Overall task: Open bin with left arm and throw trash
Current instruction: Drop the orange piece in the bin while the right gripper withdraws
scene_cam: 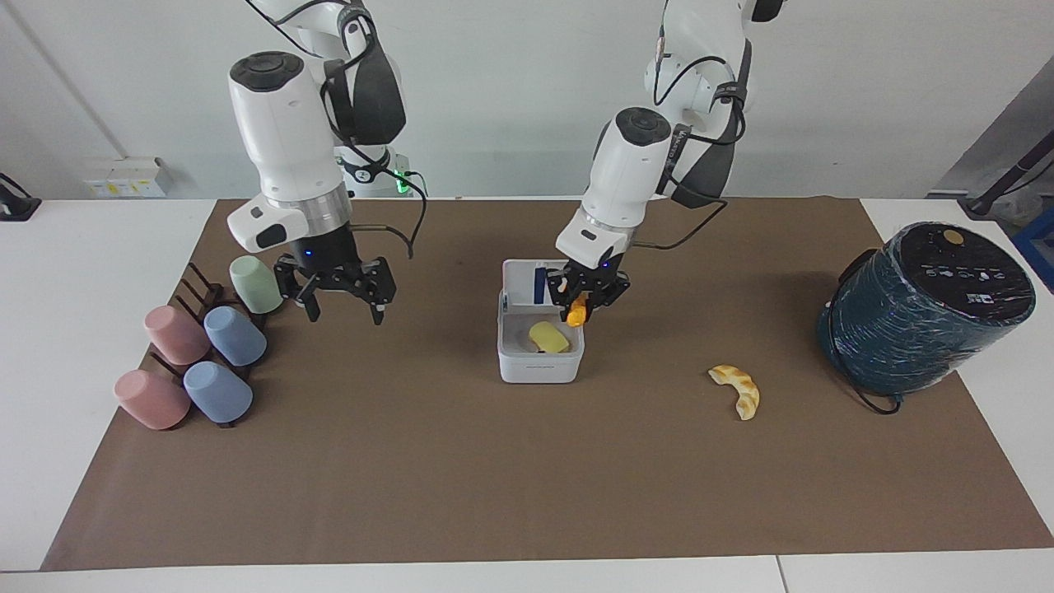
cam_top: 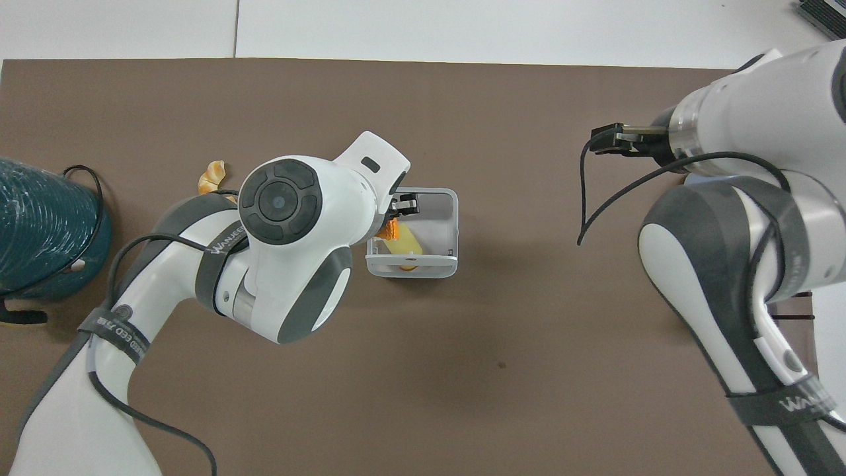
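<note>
The white bin (scene_cam: 539, 367) stands mid-table with its lid (scene_cam: 523, 284) up, blue strip showing. A pale yellow block (scene_cam: 548, 338) lies inside it. My left gripper (scene_cam: 581, 313) is shut on the orange nub (scene_cam: 578, 312) and holds it over the bin's rim at the left arm's end. In the overhead view the nub (cam_top: 391, 230) shows above the yellow block (cam_top: 406, 243) in the bin (cam_top: 411, 270). The tan crescent (scene_cam: 737, 390) lies on the mat toward the left arm's end. My right gripper (scene_cam: 342, 306) is open and empty, raised beside the green cup.
A rack of pastel cups (scene_cam: 206, 346) stands at the right arm's end. A large dark teal wrapped cylinder (scene_cam: 922, 309) with a cable stands at the left arm's end. A brown mat (scene_cam: 527, 478) covers the table.
</note>
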